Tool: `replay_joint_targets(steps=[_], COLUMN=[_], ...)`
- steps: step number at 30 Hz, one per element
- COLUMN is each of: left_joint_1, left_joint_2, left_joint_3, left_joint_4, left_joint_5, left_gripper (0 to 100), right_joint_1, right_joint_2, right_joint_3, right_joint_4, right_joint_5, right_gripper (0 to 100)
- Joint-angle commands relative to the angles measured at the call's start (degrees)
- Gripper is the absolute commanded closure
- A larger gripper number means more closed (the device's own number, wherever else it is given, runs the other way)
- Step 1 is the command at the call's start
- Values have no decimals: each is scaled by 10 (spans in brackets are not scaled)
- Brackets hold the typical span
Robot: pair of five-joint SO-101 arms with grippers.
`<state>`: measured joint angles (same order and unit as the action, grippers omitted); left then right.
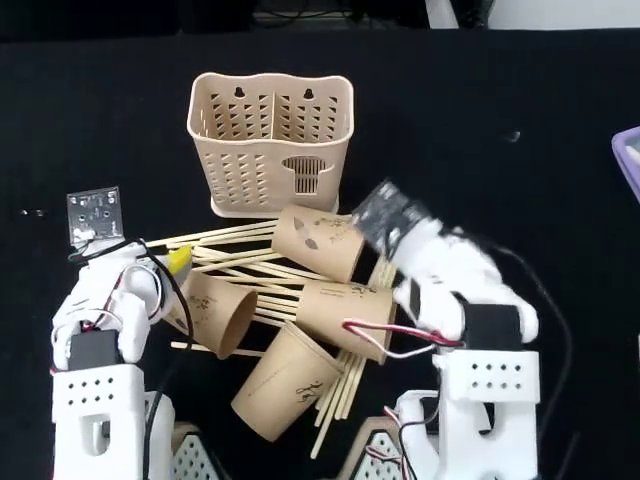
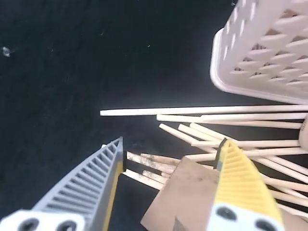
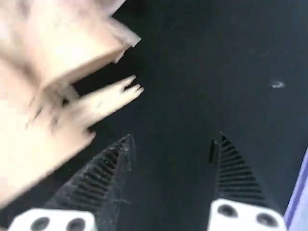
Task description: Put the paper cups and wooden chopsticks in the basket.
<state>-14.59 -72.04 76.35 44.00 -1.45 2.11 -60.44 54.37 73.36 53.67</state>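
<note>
Left gripper (image 2: pixel 172 142): jaws apart, one grey, one yellow. A paper cup (image 2: pixel 185 197) lies on its side between them, hard up by the yellow jaw; can't tell if it touches. Wooden chopsticks (image 2: pixel 231 115) fan out just past the tips, and some run under that cup. The basket (image 2: pixel 260 53) stands upright beyond the sticks.

Right gripper (image 3: pixel 175 138): jaws apart, with bare black tabletop (image 3: pixel 192 57) between them. Blurred cups (image 3: pixel 62 43) and stick ends (image 3: pixel 110 98) sit outside one jaw, not between the two.

High view: left gripper (image 1: pixel 165 258) is left of centre at the edge of the pile, right gripper (image 1: pixel 388 218) right of centre. Four paper cups lie on their sides mid-frame: one by the left jaws (image 1: pixel 218 310), one just in front of the basket (image 1: pixel 322 242) beside the right gripper, one at centre (image 1: pixel 350 315), one lowest (image 1: pixel 285 385). Chopsticks (image 1: pixel 240 237) criss-cross under and between them. Basket (image 1: pixel 270 140) is upper centre, two compartments. The cup in front of it lies between pile and basket. A purple item (image 1: pixel 628 160) sits at the right edge, well apart.
</note>
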Motion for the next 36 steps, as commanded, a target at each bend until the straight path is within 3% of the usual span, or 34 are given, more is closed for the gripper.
replay_joint_targets(steps=[1, 5, 13, 20, 28, 36], left_joint_1=[7, 4, 4, 4, 4, 4], left_joint_2=[-8, -8, -8, -8, -8, -8], left_joint_3=[-7, -5, -4, -5, -6, -6], left_joint_4=[-10, -9, -9, -9, -9, -10], left_joint_5=[7, 7, 6, 6, 6, 6], left_gripper=[686, 686, 686, 686, 686, 686], right_joint_1=[-40, -79, -83, -83, -84, -84], right_joint_2=[-13, -15, -15, -17, -18, -18], right_joint_3=[7, 52, 102, 143, 38, -65], right_joint_4=[28, 25, -13, -83, 33, 150], right_joint_5=[76, 120, 175, 179, 179, 179], right_gripper=[744, 744, 744, 749, 992, 988])
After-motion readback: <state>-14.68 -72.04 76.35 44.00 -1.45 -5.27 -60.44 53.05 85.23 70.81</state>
